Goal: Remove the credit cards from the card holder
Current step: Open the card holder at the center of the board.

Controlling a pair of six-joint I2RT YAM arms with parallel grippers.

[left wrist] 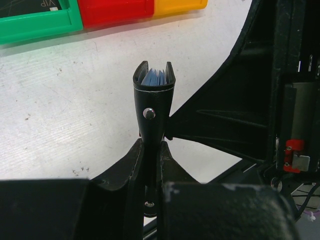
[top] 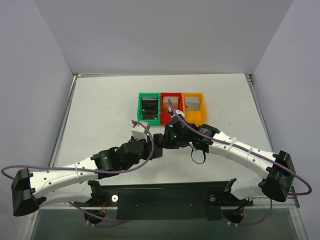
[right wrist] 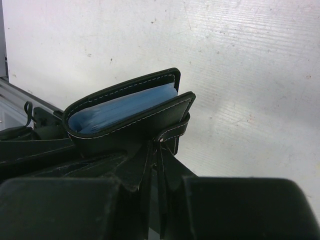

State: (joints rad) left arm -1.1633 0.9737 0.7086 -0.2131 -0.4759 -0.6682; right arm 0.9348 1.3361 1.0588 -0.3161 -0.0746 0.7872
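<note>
The card holder, a small black wallet with white stitching, is held off the table between both grippers. My left gripper is shut on its lower edge, below the silver snap. From the other side, my right gripper is shut on the holder's snap tab. The holder gapes slightly at the top, showing blue glossy inner layers. I cannot tell the credit cards apart from those pockets. In the top view the two grippers meet at mid-table, with the holder showing between them.
Three bins stand in a row behind the grippers: green, red and yellow, each with a stack inside. The white table has raised rails at its left and right edges.
</note>
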